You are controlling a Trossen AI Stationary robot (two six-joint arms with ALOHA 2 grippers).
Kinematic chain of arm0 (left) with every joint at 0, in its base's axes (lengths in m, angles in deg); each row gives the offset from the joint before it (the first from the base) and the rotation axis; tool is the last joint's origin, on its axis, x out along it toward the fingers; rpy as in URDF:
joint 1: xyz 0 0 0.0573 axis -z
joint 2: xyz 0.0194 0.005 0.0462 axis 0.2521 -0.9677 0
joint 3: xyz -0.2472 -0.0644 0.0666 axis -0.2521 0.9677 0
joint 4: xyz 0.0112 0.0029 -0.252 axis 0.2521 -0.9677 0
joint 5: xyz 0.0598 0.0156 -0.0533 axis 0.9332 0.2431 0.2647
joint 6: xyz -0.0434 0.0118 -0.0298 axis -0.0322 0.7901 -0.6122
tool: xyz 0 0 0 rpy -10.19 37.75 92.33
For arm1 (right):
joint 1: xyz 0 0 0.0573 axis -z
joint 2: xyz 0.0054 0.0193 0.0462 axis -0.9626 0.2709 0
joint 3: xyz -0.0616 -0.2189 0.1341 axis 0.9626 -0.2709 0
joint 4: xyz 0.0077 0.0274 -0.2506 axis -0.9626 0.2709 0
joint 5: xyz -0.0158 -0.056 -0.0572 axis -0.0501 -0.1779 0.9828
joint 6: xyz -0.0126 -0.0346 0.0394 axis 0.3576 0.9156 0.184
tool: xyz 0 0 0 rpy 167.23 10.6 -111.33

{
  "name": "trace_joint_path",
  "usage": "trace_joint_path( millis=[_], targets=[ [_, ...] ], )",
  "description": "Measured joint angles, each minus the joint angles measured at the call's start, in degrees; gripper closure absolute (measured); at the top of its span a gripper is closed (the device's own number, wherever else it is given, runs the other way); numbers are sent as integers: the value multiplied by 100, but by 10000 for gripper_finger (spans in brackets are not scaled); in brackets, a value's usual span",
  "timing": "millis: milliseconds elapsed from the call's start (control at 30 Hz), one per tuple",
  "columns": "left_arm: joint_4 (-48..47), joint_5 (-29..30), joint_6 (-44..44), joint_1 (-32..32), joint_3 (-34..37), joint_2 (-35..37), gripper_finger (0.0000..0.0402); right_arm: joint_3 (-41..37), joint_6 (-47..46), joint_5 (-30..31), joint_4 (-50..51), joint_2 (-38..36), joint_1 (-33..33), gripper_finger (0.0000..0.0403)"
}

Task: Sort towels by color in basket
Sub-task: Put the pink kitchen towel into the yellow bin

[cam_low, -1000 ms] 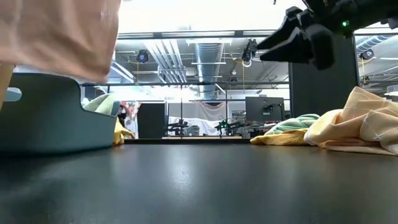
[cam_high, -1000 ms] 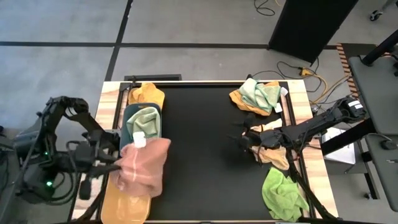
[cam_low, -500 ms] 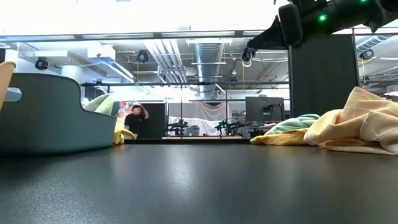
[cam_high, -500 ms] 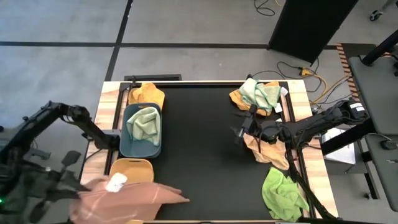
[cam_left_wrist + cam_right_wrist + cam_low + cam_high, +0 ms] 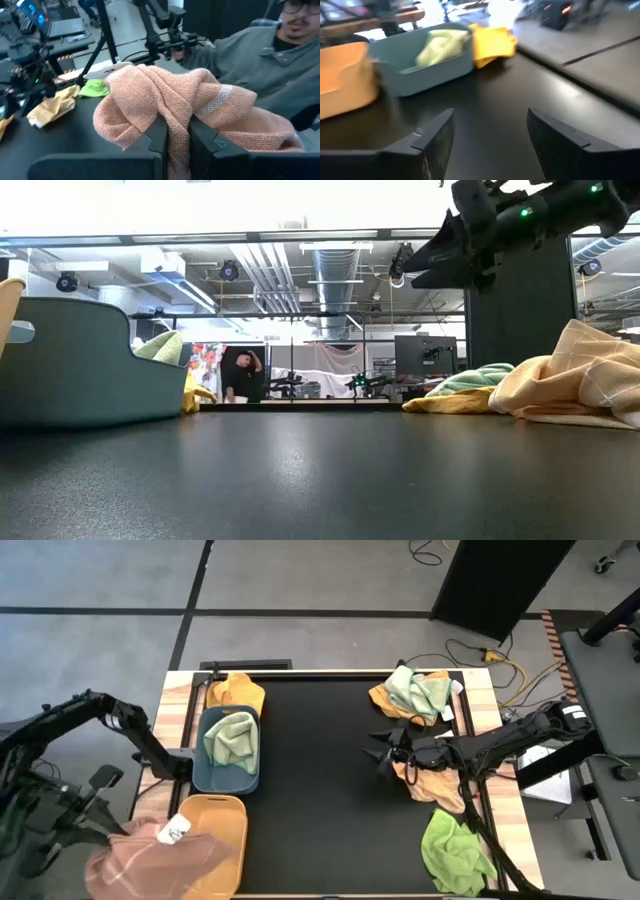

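Note:
My left gripper [image 5: 128,832] is at the table's near left corner, shut on a salmon pink towel [image 5: 165,858] with a white label [image 5: 175,832]. The towel is over the left side of the orange basket [image 5: 222,830]. Beyond it, the teal basket [image 5: 228,775] holds a pale green towel [image 5: 232,738]. My right gripper [image 5: 380,752] is open above the black mat, right of centre, with nothing between its fingers [image 5: 432,142]. A peach towel [image 5: 438,790] lies under its arm. A lime towel [image 5: 455,850] lies near right. My left gripper pinches a bunched fold of the pink towel [image 5: 176,122] between its two fingers. The cloth wraps over and around the fingertips in several layers. The rest hangs slack from the hold, over the orange basket's left rim [image 5: 185,840] and past the table's left edge.
A mustard towel [image 5: 236,692] lies beyond the teal basket. An orange and a mint towel are piled at the far right [image 5: 415,692]. The mat's middle [image 5: 320,770] is bare. A person in a grey top [image 5: 260,55] sits close behind the left gripper.
My left gripper has swung the pink towel from above the two baskets toward the table's near left corner, rising and turning. The towel now hangs over the orange basket's left side. My right gripper has rolled about its own axis and stayed above the mat.

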Motion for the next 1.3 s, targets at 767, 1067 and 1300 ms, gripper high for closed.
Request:
trace_joint_path(
  millis=[767,1067,1300],
  targets=[
    [-8,-1399,-3028,-1313,2412,1865,378,-2,-15,-444,-79,42,-566,170],
    [-17,-2346,-5088,-1311,2370,2131,378,-2,-138,-444,33,42,-566,181],
    [250,-3053,-5774,-1311,2330,1228,378,-4,-486,-444,405,46,-564,183]
  ],
)
